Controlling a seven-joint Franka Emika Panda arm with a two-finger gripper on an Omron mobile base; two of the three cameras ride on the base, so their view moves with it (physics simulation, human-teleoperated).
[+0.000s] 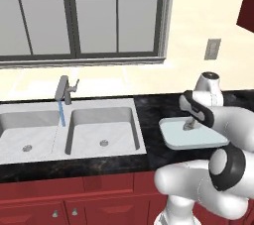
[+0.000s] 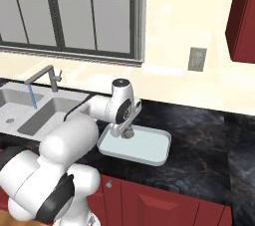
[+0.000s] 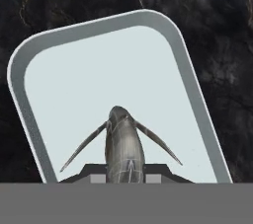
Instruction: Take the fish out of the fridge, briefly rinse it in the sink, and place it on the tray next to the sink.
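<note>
My gripper (image 3: 126,174) is shut on the fish (image 3: 123,141), a slim grey-silver body with two thin fins spread to either side. It hangs head-down over the middle of the pale bluish-white tray (image 3: 99,70). The tray (image 1: 178,137) lies on the black counter just right of the sink (image 1: 101,120). From the left the gripper (image 1: 189,125) hangs low over the tray. From the right the gripper (image 2: 128,133) is above the tray's (image 2: 149,150) left half. Whether the fish touches the tray floor I cannot tell. The fridge is out of view.
A grey faucet (image 1: 63,90) behind the double sink pours a thin blue stream of water (image 1: 62,112). Black stone counter (image 2: 199,135) stretches to the right of the tray. Red cabinet doors (image 1: 74,204) run below, with a window and a wall outlet (image 2: 197,58) behind.
</note>
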